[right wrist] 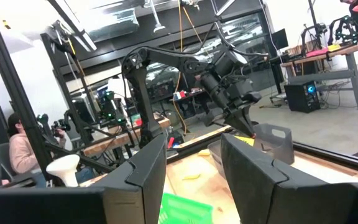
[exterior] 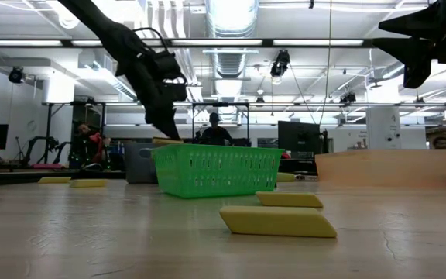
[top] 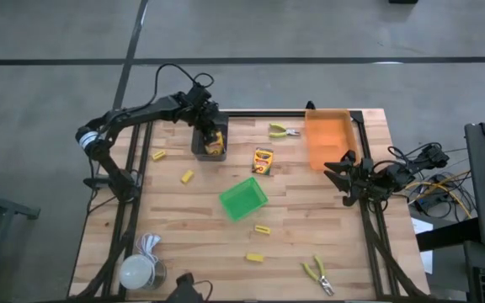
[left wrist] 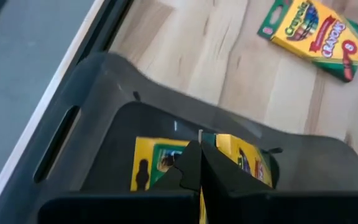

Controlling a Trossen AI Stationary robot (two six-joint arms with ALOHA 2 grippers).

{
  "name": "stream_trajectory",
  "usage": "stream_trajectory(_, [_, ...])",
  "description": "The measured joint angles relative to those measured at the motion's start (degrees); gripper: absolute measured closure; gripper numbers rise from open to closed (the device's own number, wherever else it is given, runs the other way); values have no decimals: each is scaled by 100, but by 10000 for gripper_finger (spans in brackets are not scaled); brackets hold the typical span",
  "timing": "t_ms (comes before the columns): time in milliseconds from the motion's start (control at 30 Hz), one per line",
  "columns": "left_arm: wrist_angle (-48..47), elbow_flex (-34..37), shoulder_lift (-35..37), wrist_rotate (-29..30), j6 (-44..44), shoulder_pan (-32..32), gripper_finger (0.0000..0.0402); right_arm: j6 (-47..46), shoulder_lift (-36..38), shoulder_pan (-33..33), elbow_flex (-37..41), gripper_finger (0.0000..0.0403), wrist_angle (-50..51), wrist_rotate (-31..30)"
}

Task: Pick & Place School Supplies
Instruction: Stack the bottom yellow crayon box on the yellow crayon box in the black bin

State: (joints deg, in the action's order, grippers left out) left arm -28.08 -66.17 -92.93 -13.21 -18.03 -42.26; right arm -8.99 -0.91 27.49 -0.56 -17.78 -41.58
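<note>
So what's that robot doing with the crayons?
The left gripper is over the grey bin at the far side of the table, shut on a crayon box that it holds inside the bin. Another crayon box lies on the wood nearby. Small yellow blocks and two pairs of pliers are scattered about. The green basket sits in the middle and the orange bin at the right. The right gripper waits by the orange bin, holding nothing.

Illumination is bright and even, supplied by overhead ceiling strip lights (exterior: 231,43) that glare white in the low view. Shadows on the worktop (top: 293,219) are faint. In the low view, the nearest yellow block (exterior: 277,221) is fairly sharp.
</note>
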Motion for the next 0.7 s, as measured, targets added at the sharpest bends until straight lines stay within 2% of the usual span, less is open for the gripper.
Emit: stream_trajectory(700, [426, -2, -594, 14, 1, -279, 401, 0, 0, 2, 2, 255, 0, 0])
